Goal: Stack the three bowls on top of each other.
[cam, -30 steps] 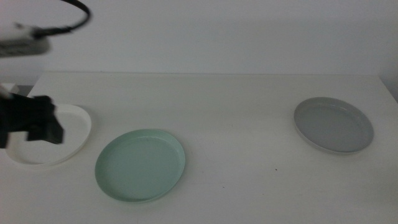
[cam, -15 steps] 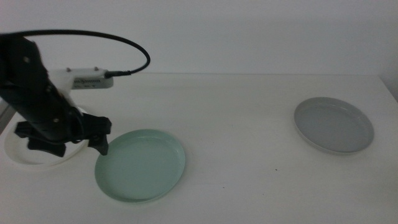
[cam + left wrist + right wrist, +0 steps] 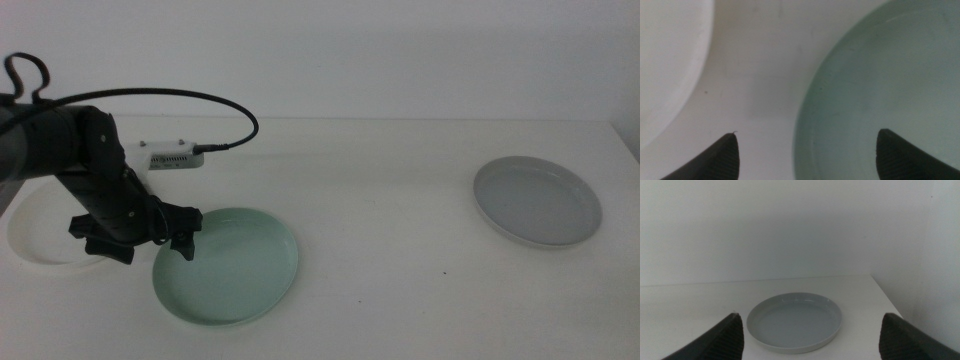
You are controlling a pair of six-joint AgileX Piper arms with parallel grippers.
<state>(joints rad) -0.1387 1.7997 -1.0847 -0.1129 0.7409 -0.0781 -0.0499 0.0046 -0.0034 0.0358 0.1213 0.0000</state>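
On the bench (image 3: 380,190), the white bowl (image 3: 30,235) lies far left; beside it the left hand (image 3: 140,238), jaws apart, straddles the mint green bowl's (image 3: 235,268) near rim. The grey bowl (image 3: 537,200) sits far right before the waiting right hand (image 3: 810,335), also open. These stiff, slick, probably light bowls suit a rim pinch.

Three shallow round bowls with low rims lie flat and upright on the table, none stacked. The white bowl (image 3: 40,235) sits at the far left, partly hidden behind the arm. The green bowl (image 3: 235,268) lies just beside it, nearer the front edge, a narrow strip of table between their rims, seen in the left wrist view (image 3: 880,90). The grey bowl (image 3: 537,200) lies well apart at the right, empty
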